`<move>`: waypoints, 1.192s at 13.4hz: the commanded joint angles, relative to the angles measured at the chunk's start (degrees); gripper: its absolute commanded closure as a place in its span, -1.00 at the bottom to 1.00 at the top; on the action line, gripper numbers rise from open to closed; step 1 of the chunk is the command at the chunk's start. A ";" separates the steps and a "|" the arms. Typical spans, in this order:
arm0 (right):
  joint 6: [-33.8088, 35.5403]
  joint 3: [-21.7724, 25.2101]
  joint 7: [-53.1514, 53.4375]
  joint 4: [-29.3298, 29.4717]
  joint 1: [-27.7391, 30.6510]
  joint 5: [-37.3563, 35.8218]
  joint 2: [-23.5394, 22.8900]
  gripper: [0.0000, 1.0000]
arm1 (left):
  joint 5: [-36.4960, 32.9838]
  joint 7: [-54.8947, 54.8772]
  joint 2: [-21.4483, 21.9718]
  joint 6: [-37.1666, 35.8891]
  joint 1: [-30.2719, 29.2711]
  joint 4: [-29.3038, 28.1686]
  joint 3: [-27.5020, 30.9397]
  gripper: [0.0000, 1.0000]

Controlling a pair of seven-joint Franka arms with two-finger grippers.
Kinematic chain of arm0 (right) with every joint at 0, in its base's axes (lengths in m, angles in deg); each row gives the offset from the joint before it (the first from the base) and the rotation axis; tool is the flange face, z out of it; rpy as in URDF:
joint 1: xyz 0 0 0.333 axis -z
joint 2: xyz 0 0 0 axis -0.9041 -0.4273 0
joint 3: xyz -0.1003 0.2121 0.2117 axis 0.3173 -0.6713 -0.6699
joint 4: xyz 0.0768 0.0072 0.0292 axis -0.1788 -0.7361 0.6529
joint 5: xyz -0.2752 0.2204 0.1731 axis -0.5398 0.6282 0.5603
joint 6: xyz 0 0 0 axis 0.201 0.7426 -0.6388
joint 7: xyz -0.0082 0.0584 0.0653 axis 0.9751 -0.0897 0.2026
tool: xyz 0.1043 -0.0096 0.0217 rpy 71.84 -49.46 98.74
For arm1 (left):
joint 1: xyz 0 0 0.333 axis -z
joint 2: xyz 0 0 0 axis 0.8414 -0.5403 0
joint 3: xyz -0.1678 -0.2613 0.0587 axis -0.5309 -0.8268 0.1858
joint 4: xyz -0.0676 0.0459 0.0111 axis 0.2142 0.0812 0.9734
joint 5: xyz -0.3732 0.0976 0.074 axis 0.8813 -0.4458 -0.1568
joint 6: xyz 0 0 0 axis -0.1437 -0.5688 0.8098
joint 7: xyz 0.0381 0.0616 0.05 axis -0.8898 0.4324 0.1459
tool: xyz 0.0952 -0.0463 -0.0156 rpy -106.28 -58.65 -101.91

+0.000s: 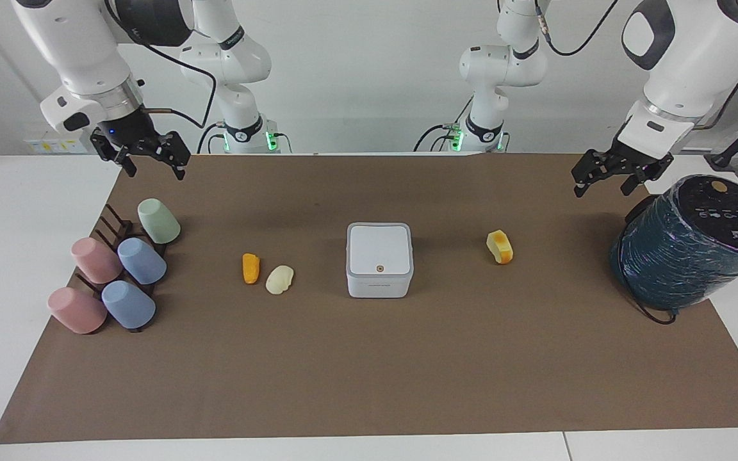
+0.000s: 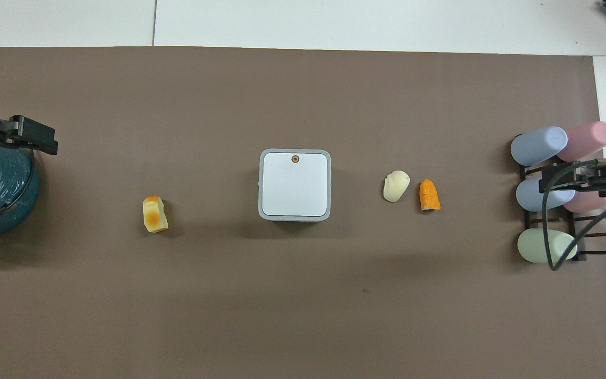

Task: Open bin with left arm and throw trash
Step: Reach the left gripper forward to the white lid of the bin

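Bin (image 1: 378,259): frame centre, lid down
Trash (image 1: 250,267): three pieces flanking the bin
Left gripper (image 1: 610,180): upper right of the facing view, fingers apart, empty
Right gripper (image 1: 151,163): upper left, spread wide, empty

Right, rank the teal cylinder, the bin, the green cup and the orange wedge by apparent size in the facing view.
1. teal wrapped cylinder
2. white bin
3. green cup
4. orange wedge

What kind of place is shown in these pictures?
Probably a robotics lab, arranged as a test table. Four white robot arms are mounted at a table covered with a brown mat, where a small white bin and food-like pieces are laid out.
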 commanded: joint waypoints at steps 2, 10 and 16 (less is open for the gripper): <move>-0.14 -0.95 -0.63 -1.72 0.54 0.21 1.17 -1.00 | 0.69 6.41 0.45 -0.58 2.90 -0.48 0.14 0.16; -0.23 -1.03 -0.80 -2.34 0.45 0.21 1.53 -1.00 | 5.86 28.74 3.26 10.21 12.74 -8.48 -0.13 1.00; -3.64 -1.03 -3.44 -4.27 0.36 0.30 2.05 -1.00 | 11.84 44.31 -2.35 22.25 21.62 -9.45 -0.22 1.00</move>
